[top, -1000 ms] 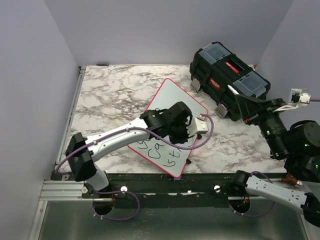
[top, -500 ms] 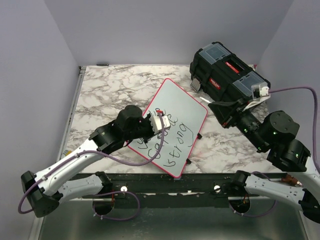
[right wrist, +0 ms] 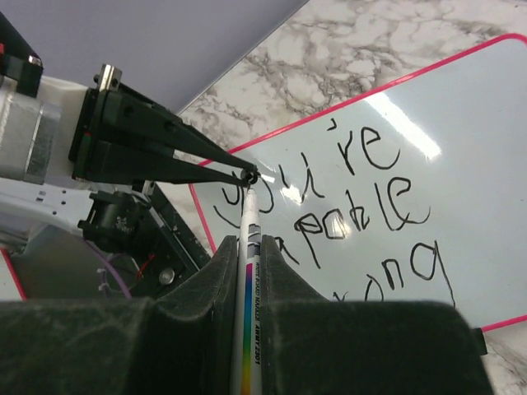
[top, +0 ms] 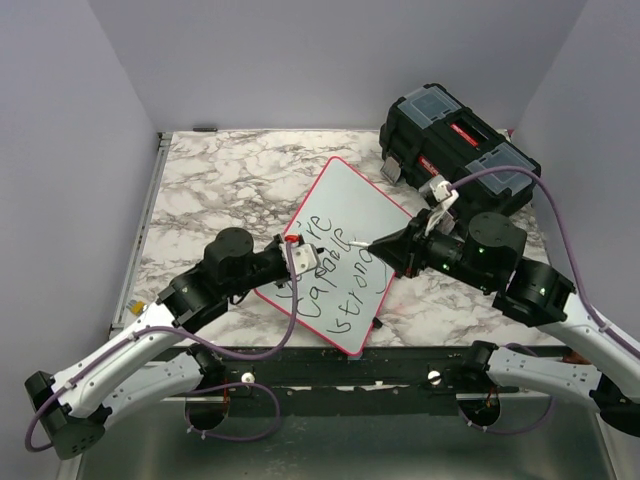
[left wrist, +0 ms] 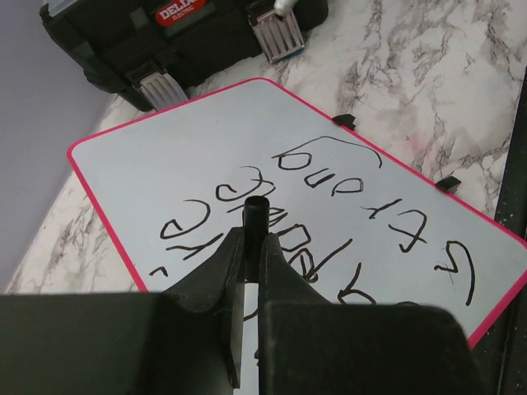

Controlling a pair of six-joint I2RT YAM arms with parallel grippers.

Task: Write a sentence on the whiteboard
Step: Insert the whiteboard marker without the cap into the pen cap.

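The left end effector (left wrist: 252, 239) is pinching a small black tubular cap (left wrist: 257, 210) between fingers pressed close together, with the cap's open mouth pointing outward. The right end effector (right wrist: 247, 247) is clamping a slim white marker (right wrist: 249, 214), and the marker's tip is approaching that cap right at the left fingertips. Both are hovering above the glossy white rectangular whiteboard with a thin red-pink rim (top: 367, 200). The whiteboard is lying flat and turned diagonally on the grey-veined white marble counter (top: 220, 180), near its front edge. The black handwritten sentence (top: 335, 285), "you're capable strong", is running across the board in three lines. A black plastic toolbox (top: 455, 140) is sitting at the counter's far right, just beyond the board's far corner.
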